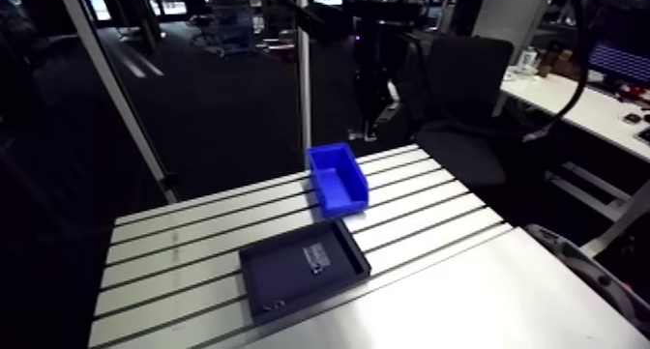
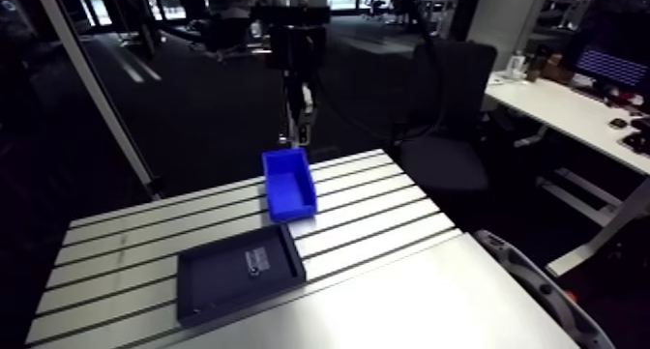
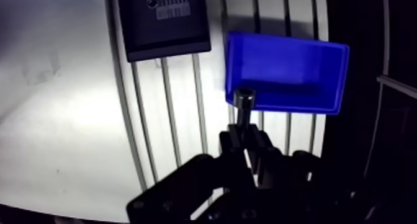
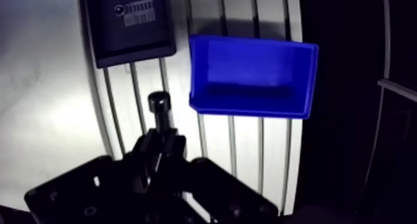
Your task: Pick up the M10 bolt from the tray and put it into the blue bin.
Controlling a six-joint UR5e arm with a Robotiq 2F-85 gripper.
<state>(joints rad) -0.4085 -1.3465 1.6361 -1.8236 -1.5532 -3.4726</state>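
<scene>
Pick looks done: hand (image 3: 246, 137) pinches the M10 bolt (image 3: 243, 107) by its shank, clear of the tray (image 3: 164, 43), near the blue bin (image 3: 291, 102); the drop remains.

The bin (image 1: 339, 179) is sitting on the worktop (image 1: 193, 237), toward its far edge. The tray (image 1: 302, 268) is lying before the bin, slightly apart. The hand (image 3: 244, 136) is hanging above, just beside the bin, gripping the bolt (image 3: 243, 108).
</scene>
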